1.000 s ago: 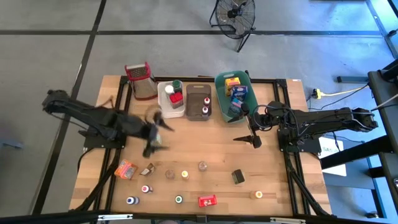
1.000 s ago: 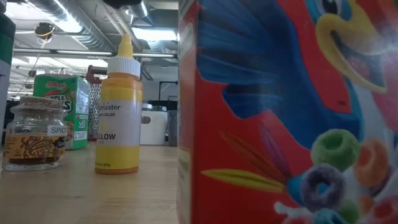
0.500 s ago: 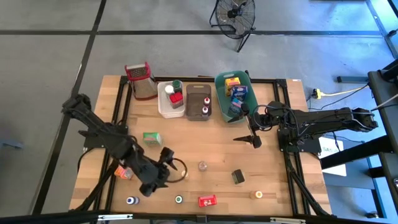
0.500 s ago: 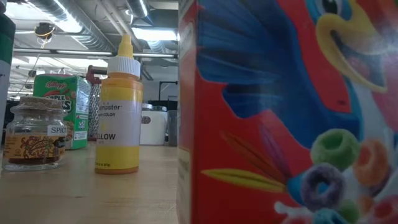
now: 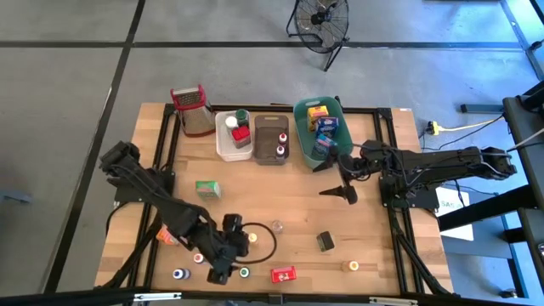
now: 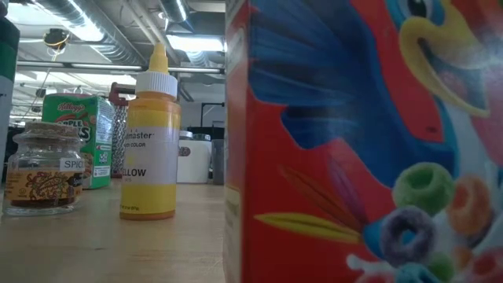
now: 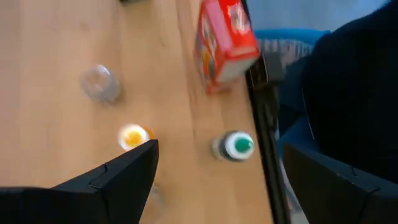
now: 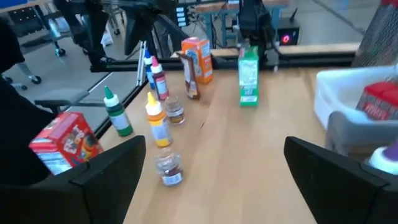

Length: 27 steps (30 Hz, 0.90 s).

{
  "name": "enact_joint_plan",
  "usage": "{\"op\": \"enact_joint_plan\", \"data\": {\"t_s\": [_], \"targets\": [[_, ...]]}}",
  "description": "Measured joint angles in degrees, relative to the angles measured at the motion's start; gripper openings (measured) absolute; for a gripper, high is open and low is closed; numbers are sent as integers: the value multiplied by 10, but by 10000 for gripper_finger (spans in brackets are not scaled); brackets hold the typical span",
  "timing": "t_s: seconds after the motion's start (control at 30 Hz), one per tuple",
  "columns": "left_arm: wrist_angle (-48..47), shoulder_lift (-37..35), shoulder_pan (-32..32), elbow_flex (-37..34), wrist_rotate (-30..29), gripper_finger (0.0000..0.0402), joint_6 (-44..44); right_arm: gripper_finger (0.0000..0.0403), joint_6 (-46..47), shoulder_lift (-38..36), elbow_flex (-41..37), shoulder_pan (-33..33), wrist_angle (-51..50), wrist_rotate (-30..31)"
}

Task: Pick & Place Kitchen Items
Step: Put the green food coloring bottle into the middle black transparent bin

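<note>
Small kitchen items stand along the near half of the table. My left gripper (image 5: 226, 263) (image 7: 219, 154) is open and hovers well above them near the table's near edge. A green-capped bottle (image 7: 236, 146) (image 5: 244, 272) stands just ahead of its fingers, untouched. A red box (image 7: 225, 37) (image 5: 283, 274), a yellow-capped bottle (image 7: 132, 135) (image 5: 252, 239) and a glass jar (image 7: 99, 82) (image 5: 277, 227) stand around it. A green box (image 5: 206, 189) stands alone farther back. My right gripper (image 5: 338, 180) (image 8: 214, 146) is open and empty, in front of the teal bin (image 5: 299, 115).
A white bin (image 5: 223, 146), a brown bin (image 5: 270, 157) and the teal bin hold items along the far side, next to a steel grater (image 5: 192, 109). A black item (image 5: 325, 241) and a yellow-topped one (image 5: 353, 266) stand near right. The low view shows a yellow bottle (image 6: 149, 141) and a spice jar (image 6: 43, 169).
My left arm has swung from the table's middle left toward the near edge and lowered over the bottles there, its gripper staying empty. The green box, covered by that arm a second ago, now stands in plain sight. No item has shifted.
</note>
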Motion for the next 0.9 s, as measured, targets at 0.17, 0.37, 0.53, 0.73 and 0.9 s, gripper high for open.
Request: {"op": "enact_joint_plan", "data": {"t_s": [0.17, 0.37, 0.53, 0.73, 0.9], "targets": [[-16, 23, 9, 0, 36, 336, -90, 385, 1, 0, 0, 10, 7, 0], [-23, 59, 15, 0, 48, 333, -123, 385, -5, 0, 0, 12, 8, 0], [-18, 86, 12, 0, 47, 330, -173, 385, -15, 0, 0, 12, -4, 0], [35, 100, -1, 0, 52, 329, -203, 385, -29, 0, 0, 12, -10, 0], [49, 100, -12, 1, 46, 329, -225, 385, -29, 0, 0, 12, -10, 0]]}}
